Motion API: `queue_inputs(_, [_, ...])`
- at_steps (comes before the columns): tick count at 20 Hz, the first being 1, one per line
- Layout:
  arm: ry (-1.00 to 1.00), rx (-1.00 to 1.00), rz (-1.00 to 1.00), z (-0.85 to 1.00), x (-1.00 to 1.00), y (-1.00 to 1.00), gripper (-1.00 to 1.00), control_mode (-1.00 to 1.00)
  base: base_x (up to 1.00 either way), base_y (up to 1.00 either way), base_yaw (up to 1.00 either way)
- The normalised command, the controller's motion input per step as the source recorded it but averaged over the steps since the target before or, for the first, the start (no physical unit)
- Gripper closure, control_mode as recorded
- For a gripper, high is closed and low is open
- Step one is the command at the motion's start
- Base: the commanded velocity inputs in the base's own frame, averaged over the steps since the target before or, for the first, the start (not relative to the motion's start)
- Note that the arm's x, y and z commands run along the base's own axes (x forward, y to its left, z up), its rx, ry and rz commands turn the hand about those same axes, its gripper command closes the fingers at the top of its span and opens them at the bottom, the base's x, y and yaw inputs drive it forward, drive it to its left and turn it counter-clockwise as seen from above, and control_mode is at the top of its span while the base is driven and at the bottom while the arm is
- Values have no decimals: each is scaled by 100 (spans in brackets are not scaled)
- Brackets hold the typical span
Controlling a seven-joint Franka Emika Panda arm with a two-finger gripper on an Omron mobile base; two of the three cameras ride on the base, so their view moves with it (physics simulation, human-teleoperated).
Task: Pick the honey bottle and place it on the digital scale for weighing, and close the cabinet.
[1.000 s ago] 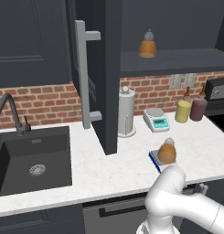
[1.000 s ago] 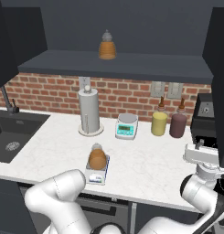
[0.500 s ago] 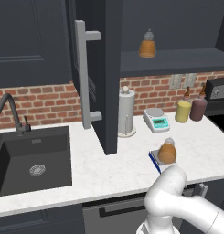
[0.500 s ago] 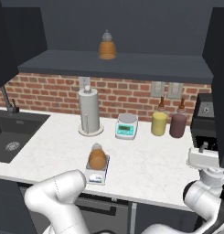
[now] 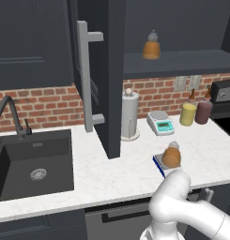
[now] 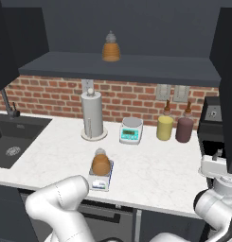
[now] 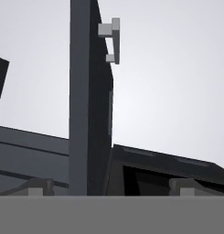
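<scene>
Hovering empty off the right end of the worktop point(image 6: 150, 175), hand point(image 7: 109, 188) with fingertips point(image 7: 38, 185) spread wide, nothing between them. Straight ahead in the hand view: an open door of the cabinet point(image 5: 111, 70) seen edge-on, grey bar handle point(image 7: 111, 41) sticking off its far end. Can't tell from that view alone which door, tbh.

Further out, well apart from the hand: honey bottle point(image 6: 101, 163) sitting upright on the digital scale point(image 6: 99, 182), near the front edge of the worktop, roughly mid-way along. So weighing part looks done, pretty sure.

Now on to the closing step, by the look of it. Doors standing out over the worktop, one of them just beside the paper towel holder point(image 5: 129, 117). Next move probably: get the hand onto a door's outer face, then push it flat toward the shelf point(image 6: 117, 66). Worth keeping the elbow clear of the bottle while swinging.
</scene>
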Motion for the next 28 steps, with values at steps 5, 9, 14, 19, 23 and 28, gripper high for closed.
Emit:
queue_inputs(5, [0, 0, 0, -1, 0, -17, -100, -100, 0, 0, 0])
queue_inputs(9, [0, 0, 0, -1, 0, -10, -100, -100, 0, 0, 0])
queue_inputs(14, [0, 0, 0, 0, 0, -6, -100, -100, 0, 0, 0])
queue_inputs(19, [0, 0, 0, 0, 0, -7, -100, -100, 0, 0, 0])
queue_inputs(23, [0, 0, 0, -1, 0, -13, -100, -100, 0, 0, 0])
queue_inputs(28, [6, 0, 0, -9, 1, -12, -100, -100, 0, 0, 0])
